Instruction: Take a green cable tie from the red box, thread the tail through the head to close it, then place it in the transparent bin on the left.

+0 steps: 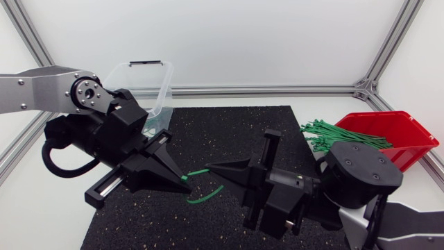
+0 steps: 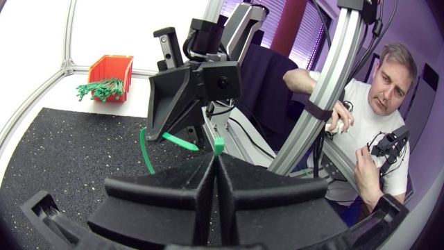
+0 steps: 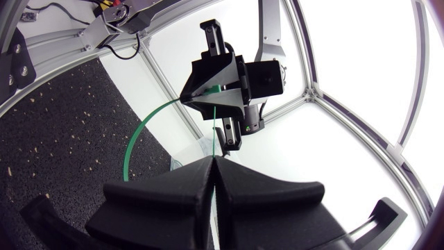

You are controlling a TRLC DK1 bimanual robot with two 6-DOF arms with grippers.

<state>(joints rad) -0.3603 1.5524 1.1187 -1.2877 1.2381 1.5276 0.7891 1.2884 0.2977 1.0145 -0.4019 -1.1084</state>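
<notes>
At the centre of the head view, well above the black worktop [image 1: 229,128], the left end effector [image 1: 180,177] is pinched tight on one end of the green cable tie [image 2: 145,149]. Its wrist view shows a short green stub poking out between the closed fingers. Facing it almost tip to tip, the right end effector [image 1: 211,167] is likewise clamped on the tie, with a thin strand running from its fingers across to the other. The slack bows into a loop that hangs beside and below both tips. Whether the tail has entered the head I cannot tell.

The main risk, as I judge it, is misalignment. The slot is small, so a slight angle error would send the tail past the head or buckle the strand. The wedge tips are so near that a further advance could knock them together. A hard pull could slip the tie from either grip. The hanging loop is well clear of the rough mat.

The transparent bin [image 1: 161,83] sits at upper left, well apart from the tie. The red box [image 1: 402,135] is at the right edge.
</notes>
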